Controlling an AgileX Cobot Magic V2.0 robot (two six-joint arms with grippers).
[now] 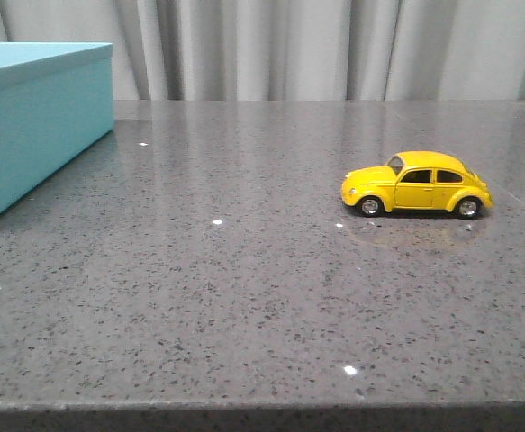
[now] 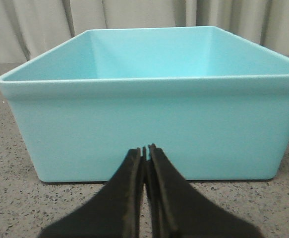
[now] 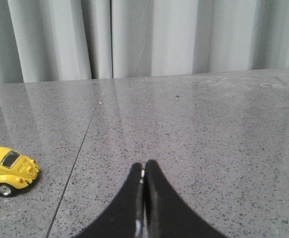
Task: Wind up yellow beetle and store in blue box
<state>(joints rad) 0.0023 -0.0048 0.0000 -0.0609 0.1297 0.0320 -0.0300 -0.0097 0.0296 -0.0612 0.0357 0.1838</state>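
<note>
The yellow beetle (image 1: 417, 184) stands on its wheels on the grey table, right of centre, nose to the left. Its rear half also shows at the edge of the right wrist view (image 3: 8, 170). The blue box (image 1: 37, 126) sits at the far left. In the left wrist view the blue box (image 2: 154, 129) is open-topped and empty. My left gripper (image 2: 145, 148) is shut and empty, just short of the box's near wall. My right gripper (image 3: 143, 166) is shut and empty, low over the table, apart from the car. Neither gripper shows in the front view.
The speckled grey table (image 1: 244, 270) has a front edge (image 1: 262, 407) near the bottom of the front view and a thin seam line (image 3: 80, 148) running beside the car. Grey curtains (image 1: 334, 45) hang behind the table.
</note>
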